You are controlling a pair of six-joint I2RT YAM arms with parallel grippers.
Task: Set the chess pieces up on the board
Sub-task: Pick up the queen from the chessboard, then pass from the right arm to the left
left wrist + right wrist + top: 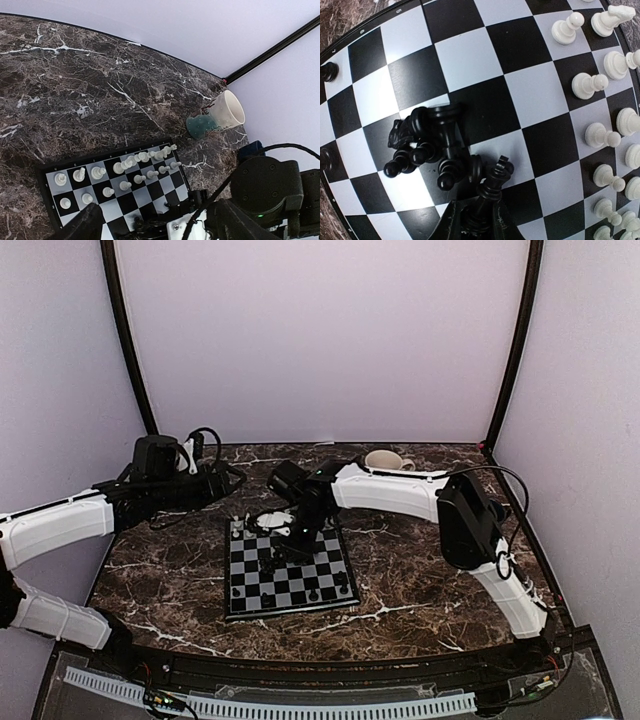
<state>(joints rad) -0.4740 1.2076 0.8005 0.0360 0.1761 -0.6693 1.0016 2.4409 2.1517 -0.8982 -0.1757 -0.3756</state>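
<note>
The board [300,590] lies in the middle of the table, and it fills the right wrist view [530,90]. My right gripper [480,212] is low over it, shut on the base of a black king [493,187] that leans away from the fingers. Just beyond the king, several black chess pieces [427,145] lie heaped on their sides. White chess pieces [142,157] stand in two rows along the board's far edge [131,201]. My left gripper [157,226] hovers off the board's far left corner, open and holding nothing.
A cream and green mug [220,116] stands upright on the marble behind the board, toward the right [385,459]. Single black pieces [327,71] stand at the board's near edge. The right arm [400,490] reaches across above the table's back.
</note>
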